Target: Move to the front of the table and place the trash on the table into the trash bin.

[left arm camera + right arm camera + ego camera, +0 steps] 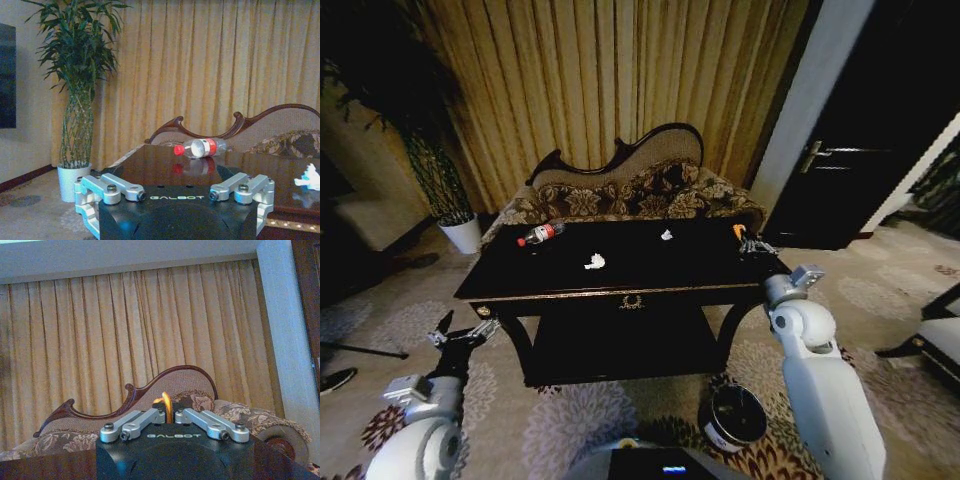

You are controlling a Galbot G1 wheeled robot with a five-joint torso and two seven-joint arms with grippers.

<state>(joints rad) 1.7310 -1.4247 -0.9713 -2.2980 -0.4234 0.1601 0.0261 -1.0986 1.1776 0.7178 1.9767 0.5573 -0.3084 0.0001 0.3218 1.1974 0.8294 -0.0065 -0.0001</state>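
The black table stands in front of me. On it lie a clear bottle with a red cap at the far left, crumpled white paper and a tiny white scrap. My right gripper reaches over the table's right end, shut on an orange scrap that sticks up between its fingers. Low beside the table's front left corner, my left gripper is open and holds nothing. The black trash bin sits on the carpet by the table's front right leg.
A carved floral sofa stands close behind the table, with curtains behind it. A tall plant in a white pot is at the far left. A dark door is at the right, and a chair edge at the far right.
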